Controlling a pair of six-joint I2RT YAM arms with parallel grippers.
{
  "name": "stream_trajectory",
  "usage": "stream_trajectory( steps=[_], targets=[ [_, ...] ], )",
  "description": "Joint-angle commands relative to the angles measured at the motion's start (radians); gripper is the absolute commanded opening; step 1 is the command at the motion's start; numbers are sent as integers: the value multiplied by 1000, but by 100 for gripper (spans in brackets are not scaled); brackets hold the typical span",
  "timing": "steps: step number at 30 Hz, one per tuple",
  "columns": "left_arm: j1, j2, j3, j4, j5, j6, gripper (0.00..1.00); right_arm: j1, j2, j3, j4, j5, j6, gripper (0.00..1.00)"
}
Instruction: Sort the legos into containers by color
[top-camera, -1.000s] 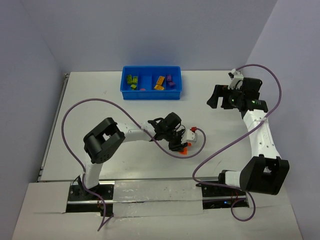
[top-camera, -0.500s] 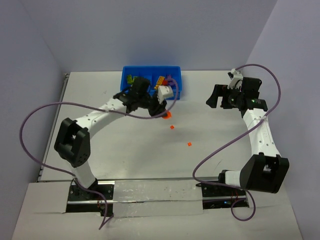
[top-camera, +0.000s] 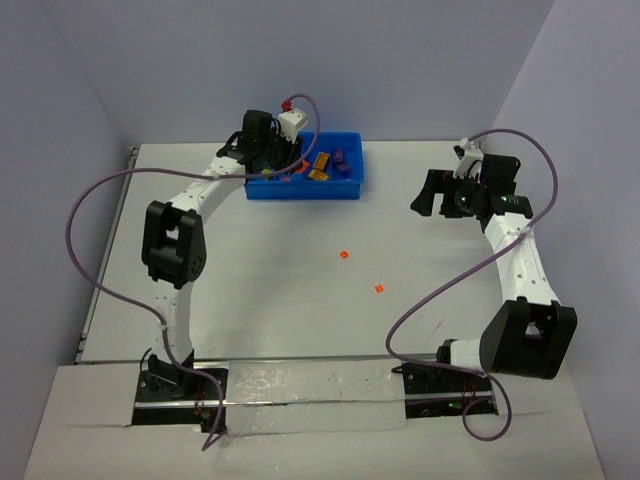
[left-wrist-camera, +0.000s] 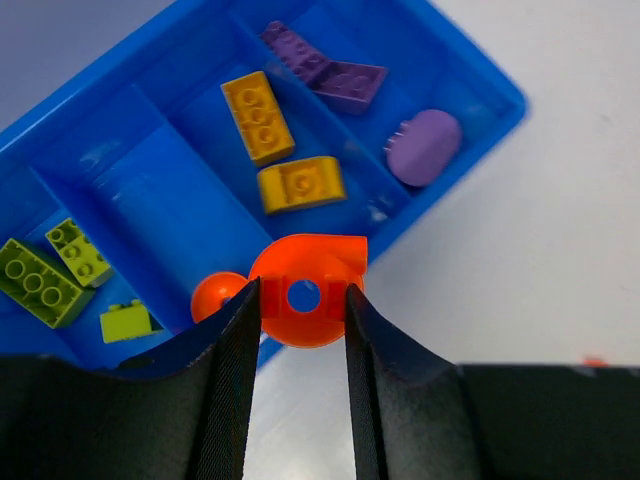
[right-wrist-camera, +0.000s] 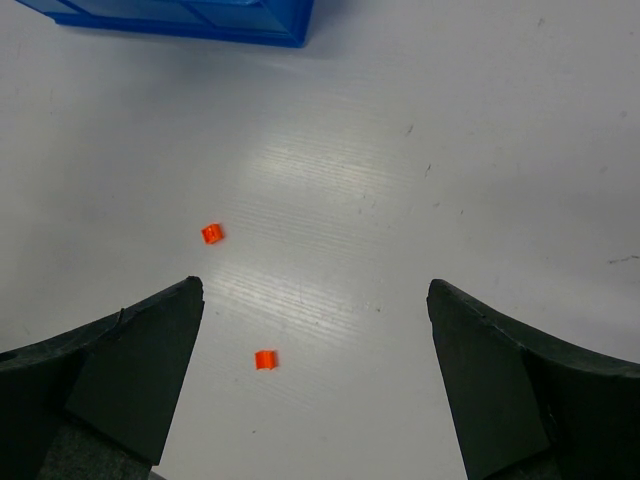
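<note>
The left pincer (left-wrist-camera: 303, 300) is pinching a rounded orange-red piece (left-wrist-camera: 310, 262) with a hole through it, one finger pressed against each side. It holds the piece above the near wall of the blue bin (left-wrist-camera: 500, 95), level with the second compartment from the green end. The bin stands at the far side of the worktop (top-camera: 270, 290) and has four compartments side by side. The end compartment contains green bricks (left-wrist-camera: 40, 280). The next one contains an orange-red ball (left-wrist-camera: 215, 295), partly hidden by a finger. The third contains two yellow-orange bricks (left-wrist-camera: 258, 118), and the last contains purple bricks (left-wrist-camera: 325, 72), including one rounded piece (left-wrist-camera: 423, 147). Two small orange-red pieces (top-camera: 343, 254) (top-camera: 378, 288) lie apart on the open worktop, well clear of the bin, between the two arms. The right pincer (right-wrist-camera: 315, 370) is spread wide and holds nothing. It hangs above the right side of the worktop, with both loose pieces visible below it in the right wrist view.
</note>
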Motion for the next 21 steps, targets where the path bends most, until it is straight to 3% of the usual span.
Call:
stream_trajectory(
  steps=[1, 11, 15, 18, 21],
  targets=[
    [18, 96, 149, 61, -105, -36, 17, -8, 1, 45, 8, -9, 9, 100],
    [31, 233, 253, 80, -195, -3, 20, -8, 11, 46, 5, -9, 11, 100],
    [33, 260, 281, 63, -203, 13, 28, -8, 16, 48, 6, -7, 11, 100],
    [33, 266, 295, 76, -227, 23, 57, -7, 16, 51, 0, -7, 3, 100],
    [34, 267, 320, 65, -236, 30, 72, -6, 14, 45, -9, -10, -14, 100]
  ],
)
